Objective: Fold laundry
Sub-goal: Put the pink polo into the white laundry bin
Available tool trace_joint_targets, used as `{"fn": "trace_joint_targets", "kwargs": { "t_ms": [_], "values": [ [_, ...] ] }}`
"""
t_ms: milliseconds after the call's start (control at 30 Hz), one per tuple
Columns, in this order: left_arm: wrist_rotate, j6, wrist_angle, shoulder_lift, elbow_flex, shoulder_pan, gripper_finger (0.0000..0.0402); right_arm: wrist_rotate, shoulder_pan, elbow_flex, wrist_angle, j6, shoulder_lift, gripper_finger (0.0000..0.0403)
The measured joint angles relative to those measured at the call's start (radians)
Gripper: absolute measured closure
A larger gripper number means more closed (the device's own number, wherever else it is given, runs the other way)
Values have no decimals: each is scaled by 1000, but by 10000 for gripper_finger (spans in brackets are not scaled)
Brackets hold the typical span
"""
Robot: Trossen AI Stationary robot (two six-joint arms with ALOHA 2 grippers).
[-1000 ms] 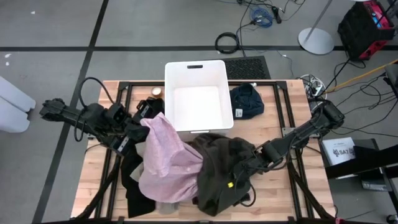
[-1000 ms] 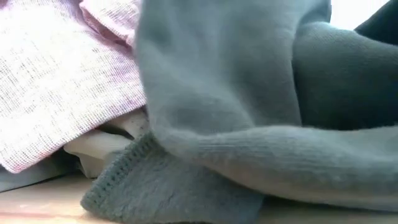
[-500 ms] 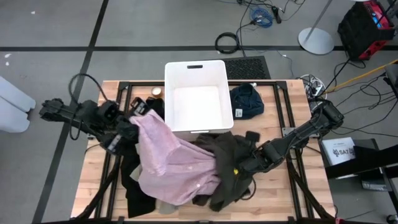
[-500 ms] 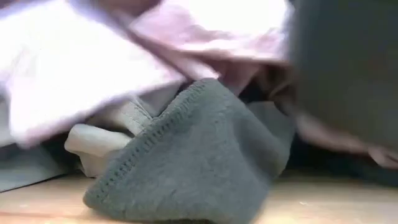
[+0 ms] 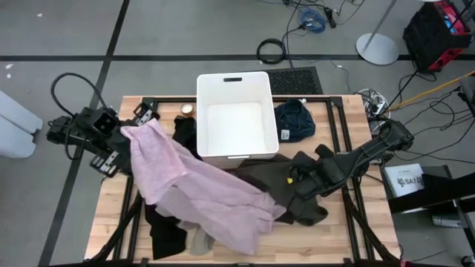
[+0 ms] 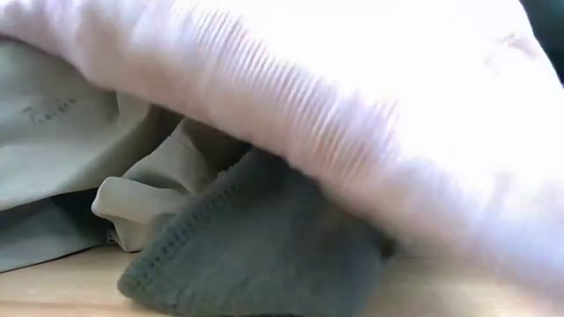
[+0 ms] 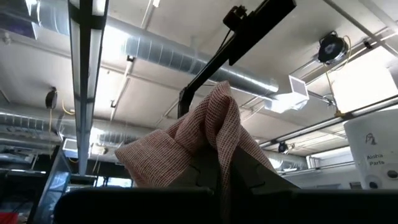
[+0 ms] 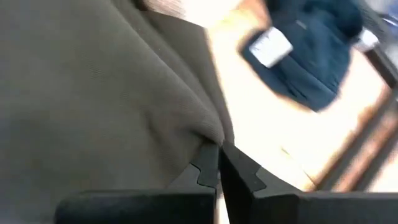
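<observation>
Now the pale pink shirt [image 5: 194, 193] is stretched in a long diagonal across the wooden bench [image 5: 349, 237], from the back left corner down toward the front centre. Its upper end is pinched in the left gripper [image 5: 128, 136], which is held well out at the bench's left edge; in the left wrist view a bunched fold of the pink weave [image 7: 205, 134] is seen clamped between the closed jaws, with ceiling ducts behind it. The dark olive-grey garment [image 5: 286, 182] is spread just in front of the white bin [image 5: 236, 111], partly covered by the pink shirt. It is gripped at its right side by the right gripper [image 5: 306, 176]; in the right wrist view the jaws are seen shut tight on a fold of the olive cloth [image 8: 99, 106]. A navy blue garment [image 5: 295, 120] is lying beside the bin's right wall, apart from the pile, and is also glimpsed in the right wrist view [image 8: 317, 50]. Black clothing [image 5: 165, 222] is seen under the pink shirt at the front left, with more black cloth [image 5: 185, 133] against the bin's left wall. A beige-tan piece [image 5: 199, 242] is poking out below the pink hem. From the low view, the pink cloth [image 6: 370, 114] is draped over a grey knitted hem [image 6: 256, 255] and a pale beige fold [image 6: 150, 198].
</observation>
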State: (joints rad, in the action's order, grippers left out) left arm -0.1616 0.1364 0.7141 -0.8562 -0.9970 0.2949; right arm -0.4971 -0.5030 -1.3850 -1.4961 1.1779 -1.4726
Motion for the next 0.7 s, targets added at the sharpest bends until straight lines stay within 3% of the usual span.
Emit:
{"fn": "trace_joint_targets", "kwargs": {
  "t_ms": [200, 467, 567, 700],
  "values": [
    [9, -23, -23, -3, 0, 0, 389, 2, 14, 0, 221, -254, 61, 364],
    [46, -61, -63, -3, 0, 0, 389, -1, 38, -51, 524, -534, 130, 282],
    [49, -71, -90, -3, 0, 0, 389, 23, 37, -52, 646, -604, 106, 260],
    [50, -71, -99, -3, 0, 0, 389, 54, 37, -50, 622, -586, 22, 247]
  ]
}}
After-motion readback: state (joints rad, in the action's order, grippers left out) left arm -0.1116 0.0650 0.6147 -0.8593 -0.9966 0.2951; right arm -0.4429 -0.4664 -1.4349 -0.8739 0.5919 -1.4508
